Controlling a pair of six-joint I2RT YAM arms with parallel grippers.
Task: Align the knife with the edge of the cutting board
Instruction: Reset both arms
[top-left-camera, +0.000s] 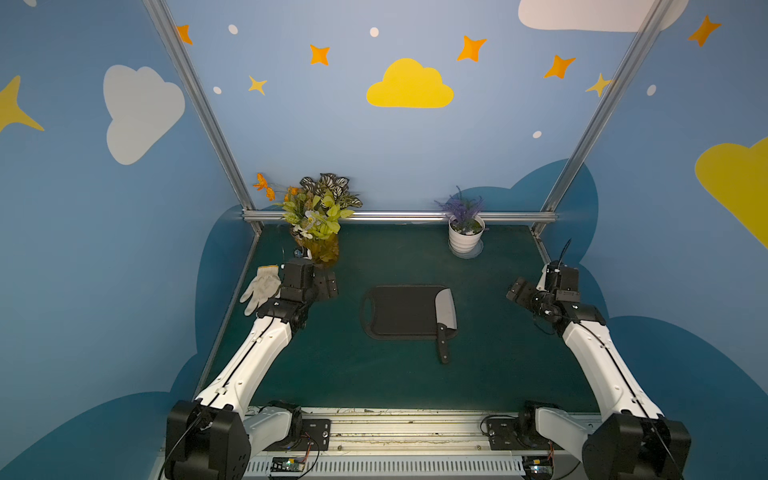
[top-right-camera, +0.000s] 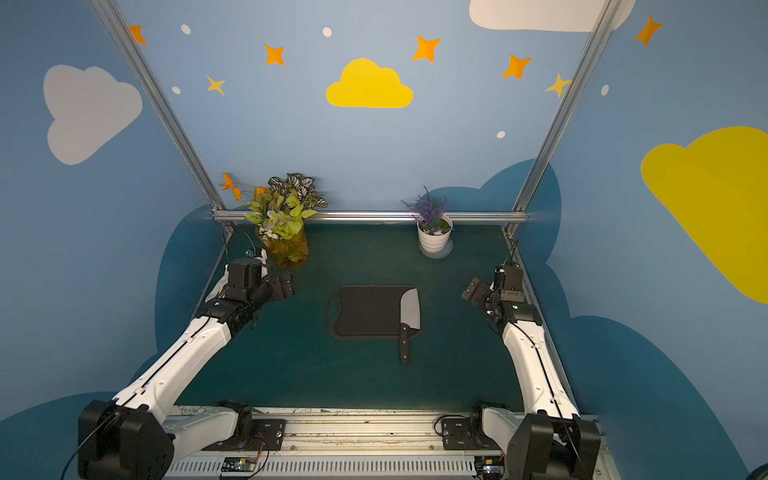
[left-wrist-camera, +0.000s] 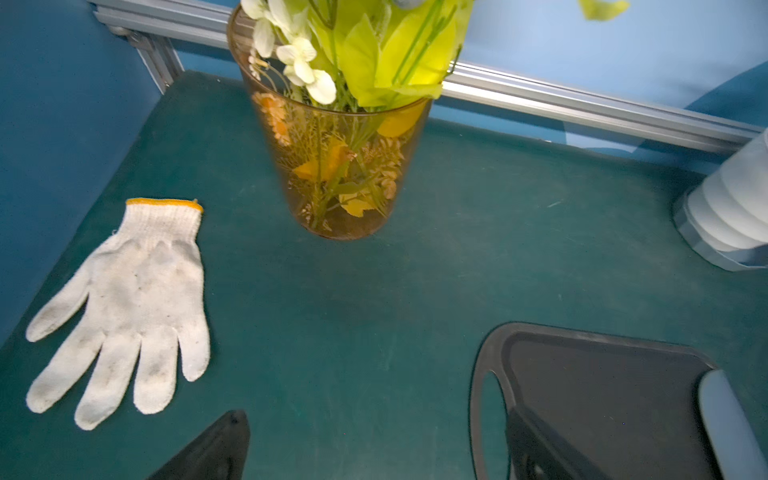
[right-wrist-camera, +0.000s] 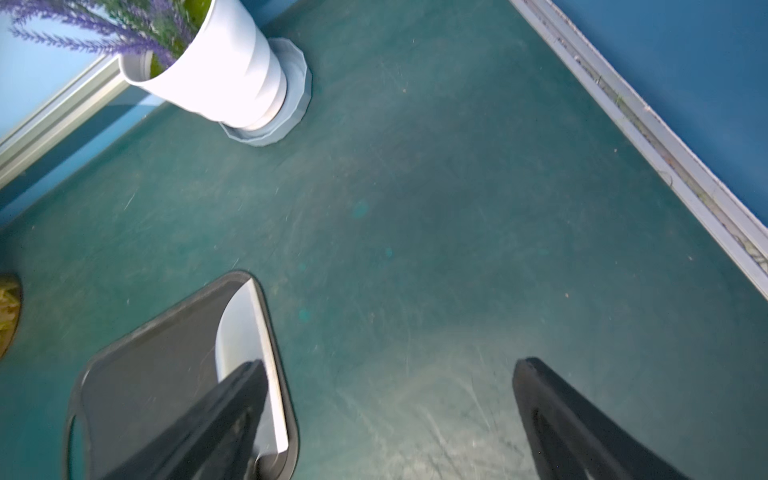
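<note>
Knife (top-left-camera: 446, 318): judged rigid and fairly heavy for its size, with the weight toward the broad blade (top-left-camera: 447, 305). Smooth steel, probably slippery, and too flat against the board to pinch. Not fragile, but sharp edge to avoid. Best taken by the black handle (top-left-camera: 443, 347), close to the blade to limit droop. Thicker, riveted, sticking out past the board's near edge over the surface (top-left-camera: 374, 374), so likely room for fingers on either side.

Lying flat at the end of the cutting board (top-left-camera: 397, 311) opposite the oval hole, blade along that short edge and seemingly near parallel to it.

Right end effector (top-left-camera: 516, 291): spread wide, empty, raised, well apart from the knife, off to its right and slightly farther back.

Left end effector (top-left-camera: 327, 286): fingers apart in the wrist view, empty, well apart beyond the board's hole end.
</note>
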